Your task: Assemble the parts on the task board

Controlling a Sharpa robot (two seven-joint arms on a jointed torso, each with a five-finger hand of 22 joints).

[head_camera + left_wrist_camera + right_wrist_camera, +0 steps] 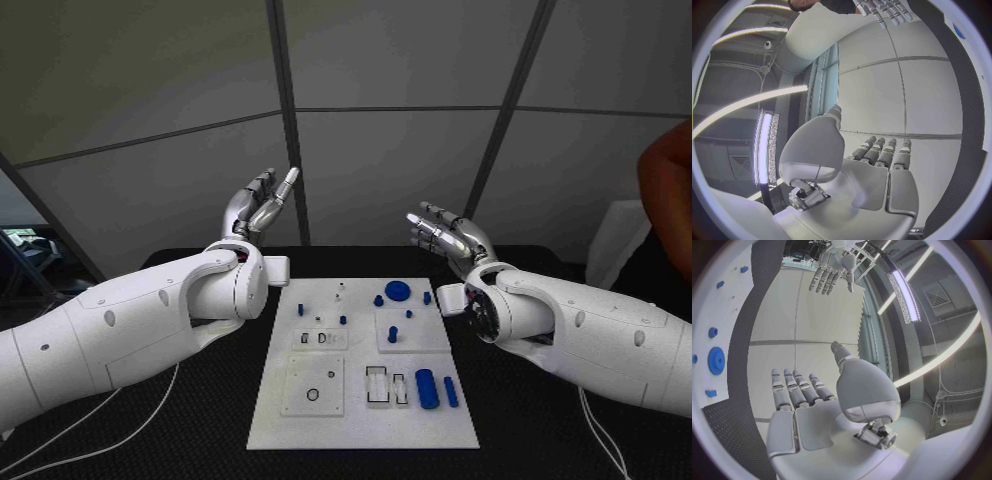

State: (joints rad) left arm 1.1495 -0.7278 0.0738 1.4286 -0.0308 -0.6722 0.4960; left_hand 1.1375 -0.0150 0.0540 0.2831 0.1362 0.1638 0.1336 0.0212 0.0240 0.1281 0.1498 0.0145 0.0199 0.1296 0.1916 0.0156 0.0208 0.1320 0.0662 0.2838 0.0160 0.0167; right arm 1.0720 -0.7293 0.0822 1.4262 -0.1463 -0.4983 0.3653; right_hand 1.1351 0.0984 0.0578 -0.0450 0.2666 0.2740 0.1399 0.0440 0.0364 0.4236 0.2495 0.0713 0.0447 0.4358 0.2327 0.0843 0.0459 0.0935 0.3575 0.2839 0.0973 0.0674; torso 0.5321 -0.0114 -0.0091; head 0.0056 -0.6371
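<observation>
Left hand (260, 205): fingers apart, holding nothing, raised beyond the task board's (274, 425) far edge.
Right hand (447, 235): likewise unladen.
Parts (426, 385): apparently loose on board.
Risk: your descending fingers may scatter them.

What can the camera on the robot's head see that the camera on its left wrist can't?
The head view alone shows the whole task board with its blue parts, such as the round blue disc and the long blue cylinder. The left wrist view alone shows the left robot hand from behind, palm and fingers close up. Both show the two robot hands raised and holding nothing, including the right robot hand.
</observation>
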